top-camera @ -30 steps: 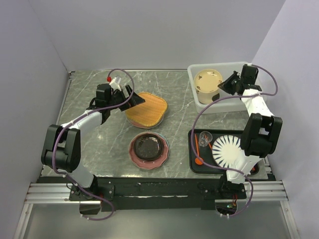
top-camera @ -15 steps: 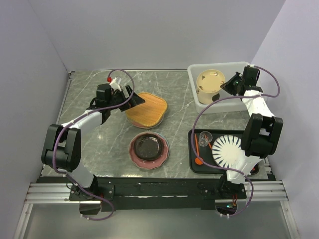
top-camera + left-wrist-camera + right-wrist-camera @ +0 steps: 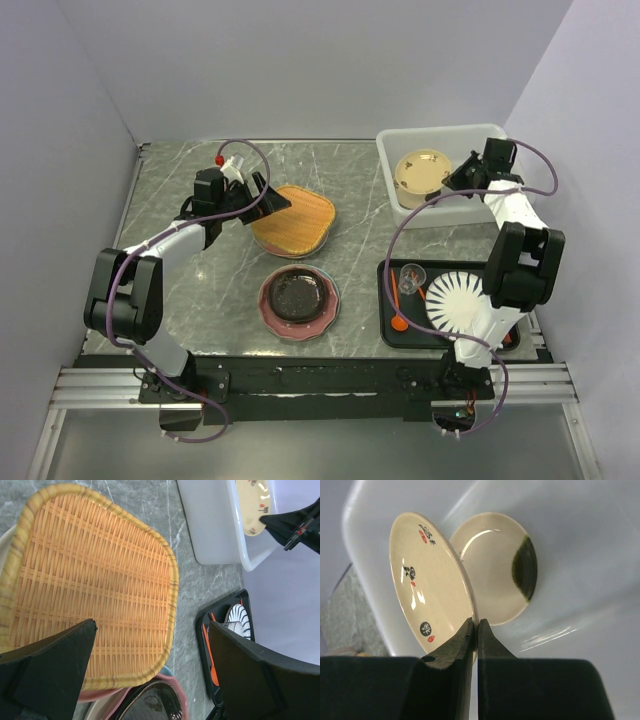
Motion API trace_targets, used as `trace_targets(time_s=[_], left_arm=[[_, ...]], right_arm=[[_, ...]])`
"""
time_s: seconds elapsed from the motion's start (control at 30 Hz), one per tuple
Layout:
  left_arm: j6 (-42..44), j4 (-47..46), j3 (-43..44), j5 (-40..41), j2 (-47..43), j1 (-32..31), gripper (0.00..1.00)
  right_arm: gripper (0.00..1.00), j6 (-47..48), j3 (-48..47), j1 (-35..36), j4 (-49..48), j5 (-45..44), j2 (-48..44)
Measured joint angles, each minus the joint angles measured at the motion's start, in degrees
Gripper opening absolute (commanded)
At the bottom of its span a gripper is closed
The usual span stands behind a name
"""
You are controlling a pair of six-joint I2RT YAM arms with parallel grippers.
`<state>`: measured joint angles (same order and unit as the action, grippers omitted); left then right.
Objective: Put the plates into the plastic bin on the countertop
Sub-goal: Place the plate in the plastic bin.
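Counter [image 3: 200, 290]: grey-green marble. Plastic bin [image 3: 440, 135] sits at the far right corner. Orange woven-look plate [image 3: 293, 220] lies mid-counter, with the black speckled plate [image 3: 298, 298] just near of it. Small cream plate [image 3: 421, 172] is tilted inside the bin, the right tool [image 3: 475, 625] clamped on its rim. Left tool [image 3: 150, 645] has its jaws wide apart over the orange plate, gripping nothing.
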<state>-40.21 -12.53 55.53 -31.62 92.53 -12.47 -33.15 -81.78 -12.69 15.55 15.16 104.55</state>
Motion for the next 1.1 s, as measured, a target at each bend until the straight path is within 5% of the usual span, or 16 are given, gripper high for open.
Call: trace_targets(time_s=[0.77,1.1], left_arm=[[0.7,3.7,0.0,4.2,-1.6,-0.2,0.99],[2.3,8.0,0.0,8.9,-3.5,-0.3,0.99]], right_arm=[[0.15,3.7,-8.3,2.7,8.9,-3.6,10.3],[0.43,4.9,-10.2,3.6,10.3,-6.7,10.2]])
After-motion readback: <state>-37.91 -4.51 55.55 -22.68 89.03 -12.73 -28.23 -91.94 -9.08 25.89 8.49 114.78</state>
